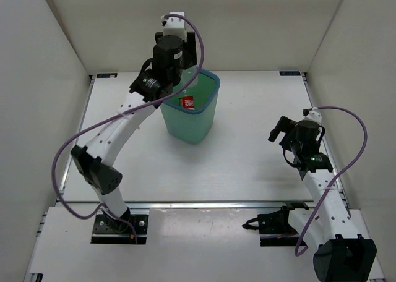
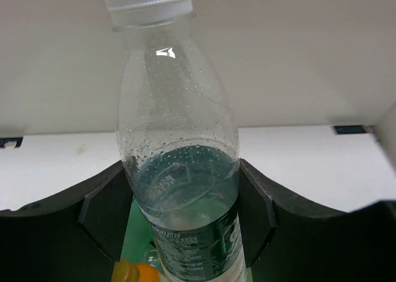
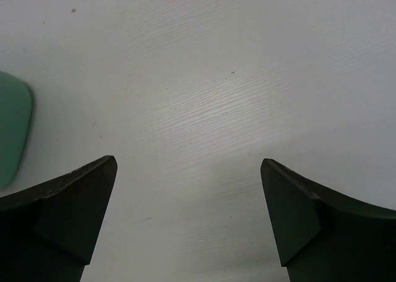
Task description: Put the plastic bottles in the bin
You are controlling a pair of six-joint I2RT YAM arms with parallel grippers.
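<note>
While the bin [image 1: 201, 130] held a red-labelled bottle [image 1: 187, 101], the left pincer [image 2: 179, 211] hung above it opening around a green-labelled bottle [image 2: 176, 140], the right pincer [image 3: 189, 217] gaping nearby.

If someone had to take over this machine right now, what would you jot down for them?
The left gripper is opening around the green-labelled bottle, held over the bin.
The right gripper is open and holds nothing, above bare table to the right of the bin.
In the bin: a red-labelled bottle shows from above. Something orange, probably another bottle, shows under the held one. The full count inside cannot be seen.
Done: no bottles lie on the table in the overhead view.
Left: release the held bottle into the bin; it looks like the last one.
</note>
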